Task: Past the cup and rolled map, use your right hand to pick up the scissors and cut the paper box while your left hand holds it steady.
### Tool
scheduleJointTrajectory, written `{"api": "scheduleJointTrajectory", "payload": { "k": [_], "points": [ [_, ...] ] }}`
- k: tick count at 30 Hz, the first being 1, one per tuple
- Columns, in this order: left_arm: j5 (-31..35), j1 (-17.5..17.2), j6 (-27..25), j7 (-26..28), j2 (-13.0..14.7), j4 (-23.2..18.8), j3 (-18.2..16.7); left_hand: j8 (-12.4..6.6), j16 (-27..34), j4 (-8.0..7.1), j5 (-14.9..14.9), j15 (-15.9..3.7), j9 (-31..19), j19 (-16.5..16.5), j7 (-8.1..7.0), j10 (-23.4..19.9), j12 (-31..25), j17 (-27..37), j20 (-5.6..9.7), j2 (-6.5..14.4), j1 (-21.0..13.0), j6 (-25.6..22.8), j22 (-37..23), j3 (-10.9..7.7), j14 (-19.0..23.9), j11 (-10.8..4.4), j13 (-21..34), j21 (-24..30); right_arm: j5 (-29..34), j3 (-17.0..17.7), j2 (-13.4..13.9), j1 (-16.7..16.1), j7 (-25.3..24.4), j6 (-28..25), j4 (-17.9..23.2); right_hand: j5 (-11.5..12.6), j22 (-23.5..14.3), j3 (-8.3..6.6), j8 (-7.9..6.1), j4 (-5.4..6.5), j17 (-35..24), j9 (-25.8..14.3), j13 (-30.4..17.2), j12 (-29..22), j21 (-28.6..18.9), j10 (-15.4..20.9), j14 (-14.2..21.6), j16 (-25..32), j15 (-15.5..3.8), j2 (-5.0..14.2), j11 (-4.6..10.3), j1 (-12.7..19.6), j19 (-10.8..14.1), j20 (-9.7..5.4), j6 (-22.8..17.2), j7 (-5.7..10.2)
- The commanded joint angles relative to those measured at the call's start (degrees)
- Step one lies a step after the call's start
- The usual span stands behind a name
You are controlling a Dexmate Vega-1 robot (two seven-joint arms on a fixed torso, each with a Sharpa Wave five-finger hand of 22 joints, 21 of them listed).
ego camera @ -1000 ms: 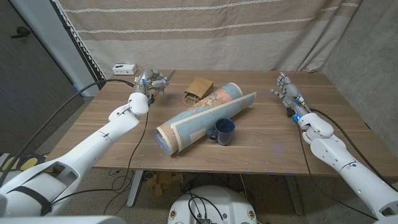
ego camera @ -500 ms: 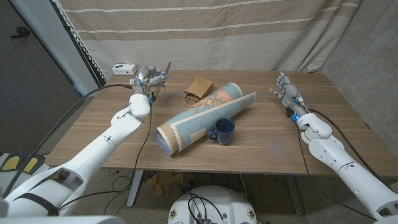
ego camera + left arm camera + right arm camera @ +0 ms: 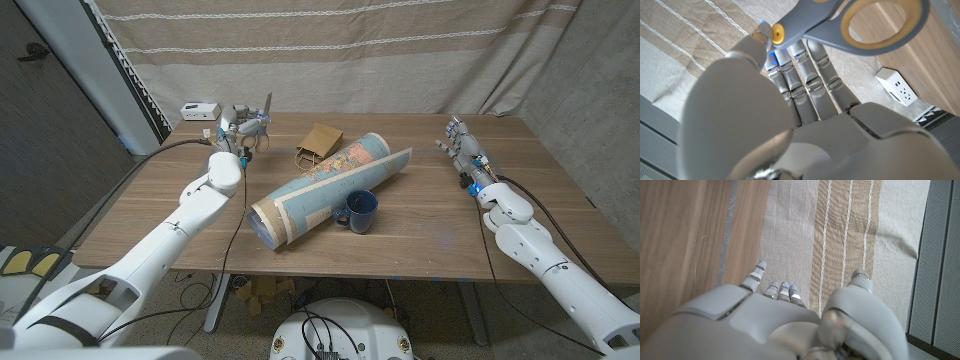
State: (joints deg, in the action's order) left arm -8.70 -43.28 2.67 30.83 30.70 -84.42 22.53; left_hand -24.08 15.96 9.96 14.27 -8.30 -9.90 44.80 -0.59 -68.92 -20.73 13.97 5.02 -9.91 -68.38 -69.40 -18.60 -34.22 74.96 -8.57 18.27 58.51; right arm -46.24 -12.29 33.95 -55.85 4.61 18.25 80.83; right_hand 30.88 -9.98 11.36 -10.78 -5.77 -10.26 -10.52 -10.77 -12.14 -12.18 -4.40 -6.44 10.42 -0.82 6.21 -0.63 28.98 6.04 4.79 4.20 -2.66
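I see my left hand (image 3: 240, 127) at the table's (image 3: 420, 235) far left corner, fingers (image 3: 805, 75) closed on the scissors (image 3: 262, 112) (grey blades, yellow-lined handle ring in the left wrist view (image 3: 855, 22)), held up off the wood. My right hand (image 3: 462, 145) stands over the right side, fingers apart, holding nothing. The paper box (image 3: 318, 140) lies beyond the map (image 3: 325, 190), cup (image 3: 360, 210) just in front of the roll. A white box (image 3: 200, 110) sits by the left corner.

two glossy white arms, rounded shells, ball-like wrist joints. black cable runs along each forearm. left robot hand (image 3: 243, 127) and right robot hand (image 3: 462, 146): silver-grey segmented metal fingers, small blue accents, smooth pale grey back plates.
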Motion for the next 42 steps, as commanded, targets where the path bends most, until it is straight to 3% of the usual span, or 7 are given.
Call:
{"api": "scheduleJointTrajectory", "payload": {
  "k": [1,5,21,31,42],
  "points": [
    [-4.72,-0.61,4.49,-1.35,-2.58,0.43,-1.29,0.92,0.03,-1.69,0.15,-5.26,-0.37,-0.53,0.17,0.35,0.21,-0.03,4.03,1.2,-0.62,0.76,0.27,-2.11,4.73,-0.21,-0.14,0.33,-0.35,0.61,-0.09,-0.23,1.04,1.36,-0.55,-0.02,-0.17,0.07,-0.44,-0.26,-0.17,-0.13,-0.1,-0.3,0.27,-0.04,-0.21,0.37,-0.24,0.46,-0.44,0.38,0.0,-0.46,0.39,-0.18],
    [-6.02,-0.58,5.62,-1.43,-3.81,0.39,-1.5,1.26,-0.03,-1.79,0.11,-5.26,-0.56,-0.6,0.64,0.37,0.23,-0.11,4.0,1.29,-0.51,1.29,0.4,-2.06,4.66,-0.31,-0.16,0.48,-0.59,1.03,0.33,-0.54,1.21,1.38,-0.31,-0.04,-0.16,0.04,-0.47,-0.29,-0.16,-0.13,-0.09,-0.29,0.31,-0.05,-0.18,0.36,-0.24,0.51,-0.42,0.47,0.05,-0.36,0.33,-0.2],
    [-12.68,-0.77,7.96,-2.74,-8.29,0.44,-2.48,1.53,-0.12,-1.89,0.0,-5.31,-0.9,-0.92,-0.26,0.62,0.1,-0.26,4.11,1.43,-0.44,0.55,1.04,-2.02,4.6,-0.42,0.22,0.81,-0.71,2.23,1.64,-1.21,1.39,1.58,0.81,-0.11,-0.15,-0.05,-0.46,-0.36,-0.15,-0.12,-0.09,-0.27,0.34,-0.08,-0.06,0.35,-0.25,0.68,-0.45,0.76,0.32,-0.11,0.32,-0.24],
    [-16.63,-2.99,7.76,-0.61,-10.54,-0.89,-3.95,1.83,-0.18,-1.92,-0.08,-5.32,-0.99,-1.02,-0.33,0.81,0.1,-0.32,4.27,1.51,-0.41,0.54,1.35,-2.01,4.54,-0.69,0.37,1.06,-0.79,2.5,1.64,-1.73,1.28,1.89,1.17,-0.17,-0.15,-0.1,-0.47,-0.38,-0.14,-0.12,-0.08,-0.27,0.4,-0.05,0.0,0.35,-0.23,0.77,-0.53,0.91,0.39,-0.08,0.28,-0.29],
    [-19.24,-1.5,11.5,-2.54,-12.54,1.95,-4.42,2.15,-0.22,-1.95,-0.17,-5.34,-1.08,-1.19,-0.17,0.85,0.15,-0.36,4.33,1.57,-0.38,0.53,1.76,-2.02,4.53,-0.55,0.33,1.24,-0.69,2.68,2.1,-2.2,1.08,1.62,1.86,-0.26,-0.15,-0.13,-0.48,-0.38,-0.14,-0.12,-0.08,-0.28,0.48,0.0,0.04,0.32,-0.15,0.86,-0.5,1.04,0.47,-0.13,0.22,-0.33]
  ]
}}
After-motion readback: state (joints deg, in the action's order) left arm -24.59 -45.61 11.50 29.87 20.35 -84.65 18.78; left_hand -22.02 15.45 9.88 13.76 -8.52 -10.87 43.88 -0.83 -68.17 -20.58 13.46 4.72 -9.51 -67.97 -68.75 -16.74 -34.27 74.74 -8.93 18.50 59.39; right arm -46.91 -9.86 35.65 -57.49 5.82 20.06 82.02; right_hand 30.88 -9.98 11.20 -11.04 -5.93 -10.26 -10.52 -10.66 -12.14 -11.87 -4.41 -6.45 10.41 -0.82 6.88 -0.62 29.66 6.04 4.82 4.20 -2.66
